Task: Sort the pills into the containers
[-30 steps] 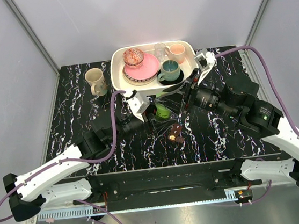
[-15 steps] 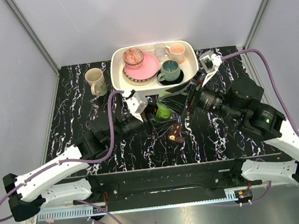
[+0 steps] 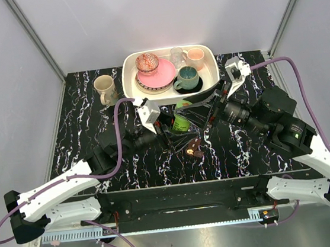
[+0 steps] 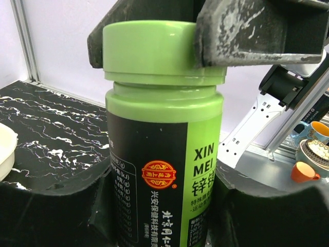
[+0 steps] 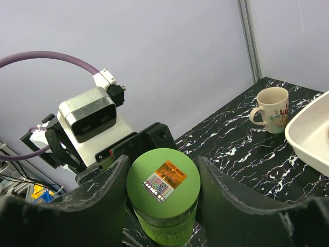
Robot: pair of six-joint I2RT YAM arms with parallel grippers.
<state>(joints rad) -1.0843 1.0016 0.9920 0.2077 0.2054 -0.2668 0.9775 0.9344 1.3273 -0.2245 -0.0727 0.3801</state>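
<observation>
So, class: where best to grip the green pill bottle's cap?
Pinch the round green screw cap across its side wall, from the cap end: the green plastic pill bottle is clamped by its body in the left gripper, cap standing clear.

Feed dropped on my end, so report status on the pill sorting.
Left gripper shut on green bottle. Right gripper shut on cap, not yet off. Pill case on table nearby, untouched. Dish tray close behind.
</observation>
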